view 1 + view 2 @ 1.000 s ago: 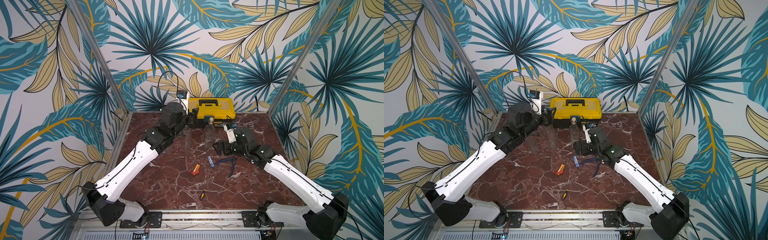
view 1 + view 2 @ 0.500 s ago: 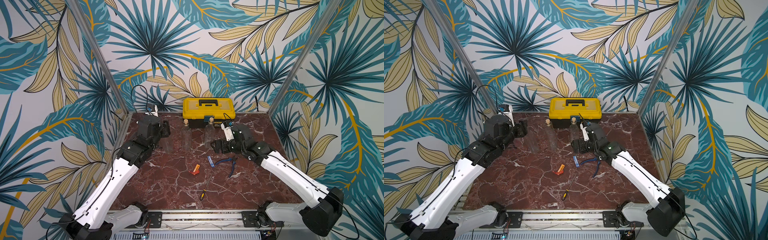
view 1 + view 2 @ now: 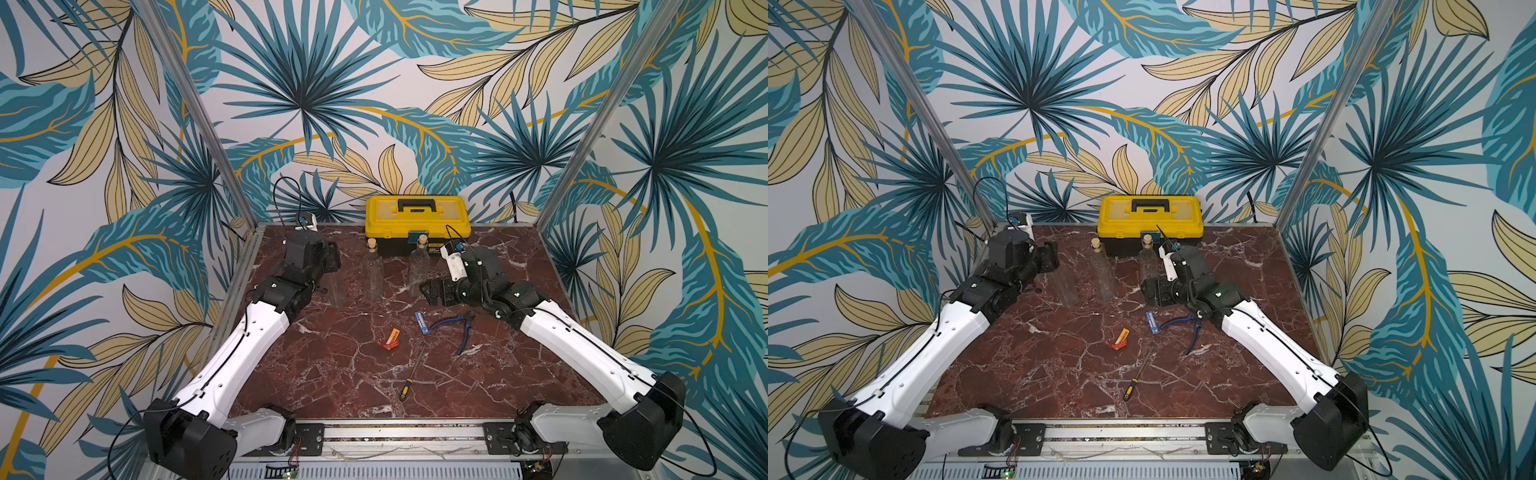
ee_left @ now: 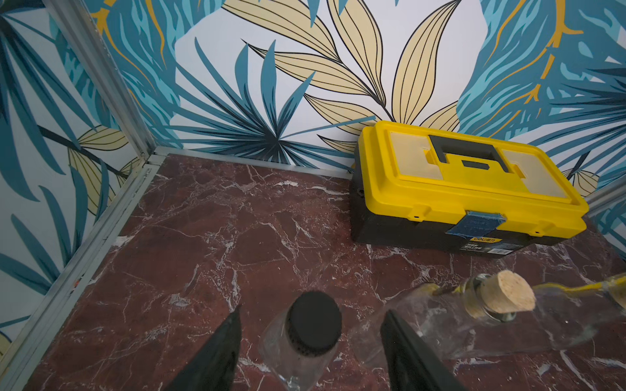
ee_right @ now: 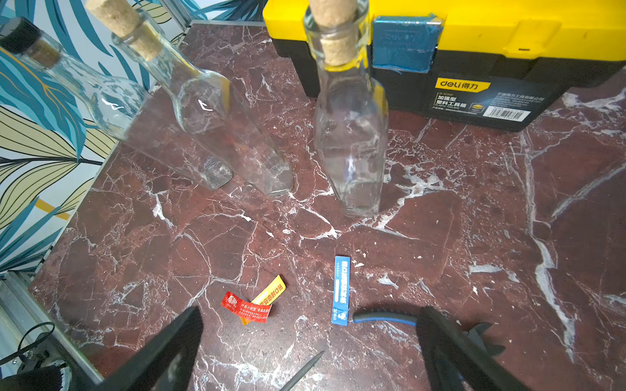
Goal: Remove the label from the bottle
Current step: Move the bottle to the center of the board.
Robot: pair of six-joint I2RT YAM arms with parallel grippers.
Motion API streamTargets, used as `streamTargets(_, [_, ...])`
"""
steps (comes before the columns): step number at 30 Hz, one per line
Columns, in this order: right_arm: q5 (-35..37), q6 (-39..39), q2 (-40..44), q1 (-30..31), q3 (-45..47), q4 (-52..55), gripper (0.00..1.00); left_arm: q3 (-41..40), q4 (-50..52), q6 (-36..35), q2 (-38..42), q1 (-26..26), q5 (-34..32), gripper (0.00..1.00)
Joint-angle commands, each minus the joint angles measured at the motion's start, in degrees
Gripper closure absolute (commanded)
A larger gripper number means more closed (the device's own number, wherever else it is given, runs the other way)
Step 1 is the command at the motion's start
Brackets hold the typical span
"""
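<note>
Red-brown marble tabletop (image 3: 332,374) fills the lower middle of both top views, with leaf-print walls around it and a yellow toolbox (image 3: 417,216) at the back edge. Three clear bottles stand upright in front of the toolbox: a black-capped bottle (image 4: 305,342), a centre corked bottle (image 5: 216,111) and a latch-side corked bottle (image 5: 350,135). None shows a label. A red label (image 5: 244,306), a yellow label (image 5: 272,289) overlapping it, and a blue label (image 5: 341,291) lie on the marble at frame centre.

The left gripper (image 4: 313,315) straddles the black-capped bottle with its jaws spread and a gap on each side. The right gripper (image 5: 311,315) hovers low near the blue label, jaws wide apart and empty.

Peeling looks finished. Whether the left gripper is releasing or regrasping I cannot tell. Either way, it must avoid knocking the cap or the centre corked bottle just beside it.
</note>
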State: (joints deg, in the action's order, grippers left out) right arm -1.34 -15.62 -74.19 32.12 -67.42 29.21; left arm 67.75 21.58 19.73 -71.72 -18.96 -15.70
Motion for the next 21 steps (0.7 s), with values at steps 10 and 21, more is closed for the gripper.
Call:
streamTargets(10, [0.29,0.42,-1.72,-0.17,-1.48,0.67,0.0,0.94,-4.23,-0.96,-7.06,1.91,2.28,0.33])
streamTargets(21, [0.48,0.54,-2.4,-0.16,-1.69,0.68,0.0,0.28,-4.2,-0.13,-9.15,2.34,2.26,0.47])
